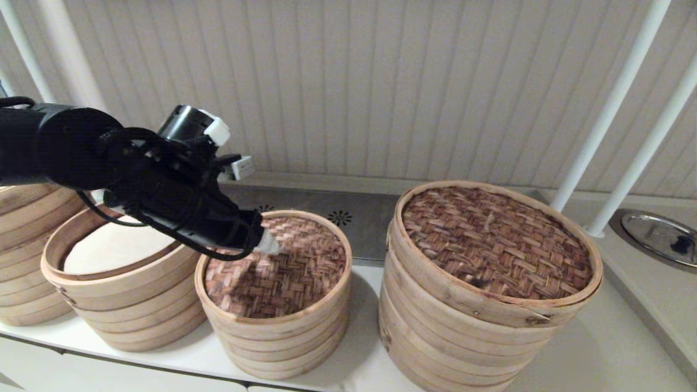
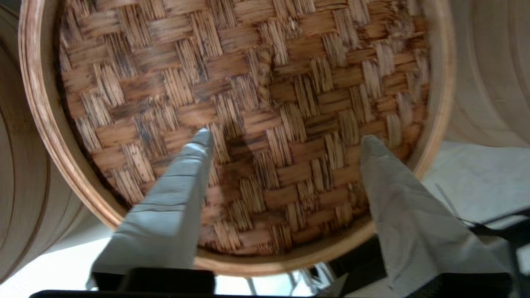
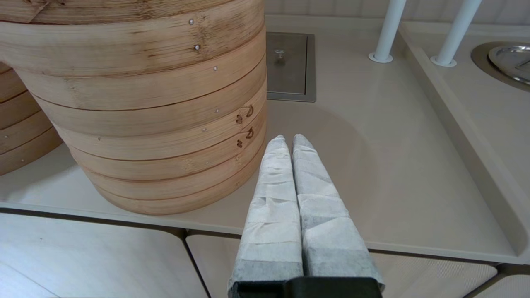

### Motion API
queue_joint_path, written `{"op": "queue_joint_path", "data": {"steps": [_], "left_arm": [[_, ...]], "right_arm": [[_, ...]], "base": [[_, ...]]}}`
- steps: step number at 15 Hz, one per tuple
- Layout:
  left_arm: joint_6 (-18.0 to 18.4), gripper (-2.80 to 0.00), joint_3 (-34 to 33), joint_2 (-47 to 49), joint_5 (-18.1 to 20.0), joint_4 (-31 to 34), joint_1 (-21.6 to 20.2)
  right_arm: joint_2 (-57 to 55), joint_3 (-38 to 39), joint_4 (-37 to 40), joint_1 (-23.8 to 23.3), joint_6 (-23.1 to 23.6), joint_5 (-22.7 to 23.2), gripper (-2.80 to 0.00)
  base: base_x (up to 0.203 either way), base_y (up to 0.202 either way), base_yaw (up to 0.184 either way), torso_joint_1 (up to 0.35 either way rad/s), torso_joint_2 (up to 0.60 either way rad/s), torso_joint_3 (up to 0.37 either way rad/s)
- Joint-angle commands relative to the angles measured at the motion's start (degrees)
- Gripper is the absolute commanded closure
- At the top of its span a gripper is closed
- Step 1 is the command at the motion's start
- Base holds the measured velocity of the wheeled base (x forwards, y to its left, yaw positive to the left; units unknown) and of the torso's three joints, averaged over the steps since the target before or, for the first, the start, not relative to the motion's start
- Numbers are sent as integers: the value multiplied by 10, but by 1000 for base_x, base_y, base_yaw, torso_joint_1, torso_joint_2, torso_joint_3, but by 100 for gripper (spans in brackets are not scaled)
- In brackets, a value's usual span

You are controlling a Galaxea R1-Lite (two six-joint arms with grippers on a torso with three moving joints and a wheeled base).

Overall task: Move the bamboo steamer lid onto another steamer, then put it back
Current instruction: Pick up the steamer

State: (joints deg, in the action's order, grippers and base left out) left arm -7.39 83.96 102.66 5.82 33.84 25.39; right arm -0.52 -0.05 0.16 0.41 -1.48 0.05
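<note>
The bamboo steamer lid [image 1: 288, 261], with its pale rim and pinkish-tan weave, rests on the smallest steamer stack [image 1: 277, 337] in the middle of the counter. My left gripper [image 1: 269, 245] hovers just above the woven top, open and empty. In the left wrist view the lid [image 2: 256, 103] fills the frame. Its small loop handle [image 2: 265, 68] lies beyond the left gripper [image 2: 287, 140]. The right gripper [image 3: 290, 140] is shut and empty, low at the counter's front edge beside the biggest stack [image 3: 145, 103]; it is out of the head view.
The medium stack [image 1: 120, 305] on the left stands uncovered, showing a white liner [image 1: 109, 250]. Another stack [image 1: 22, 261] is at the far left. The biggest stack [image 1: 468, 326] carries a dark brown lid [image 1: 495, 239]. White posts [image 1: 599, 136] and a metal disc [image 1: 661, 237] are on the right.
</note>
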Motion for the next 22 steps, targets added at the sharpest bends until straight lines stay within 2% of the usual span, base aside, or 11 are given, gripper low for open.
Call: {"op": "queue_joint_path", "data": {"steps": [1,3,7,10,14,22], "left_arm": [[-1,-280,6,15,-14,2,6],[-1,-280,21,31,-40,3,9],[-2,-280,40,66,-47,0,9],[3,-280,59,89,-76,2,9],[19,-280,71,94,-95,5,9],[18,-280,74,99,-102,2,33]], "right_arm": [[0,0,0,0,0,0,0],[0,0,0,0,0,0,0],[0,0,0,0,0,0,0],[0,0,0,0,0,0,0],[0,0,0,0,0,0,0],[0,0,0,0,0,0,0]], "base": [[0,0,0,0,0,0],[0,0,0,0,0,0],[0,0,0,0,0,0],[0,0,0,0,0,0],[0,0,0,0,0,0],[0,0,0,0,0,0]]}}
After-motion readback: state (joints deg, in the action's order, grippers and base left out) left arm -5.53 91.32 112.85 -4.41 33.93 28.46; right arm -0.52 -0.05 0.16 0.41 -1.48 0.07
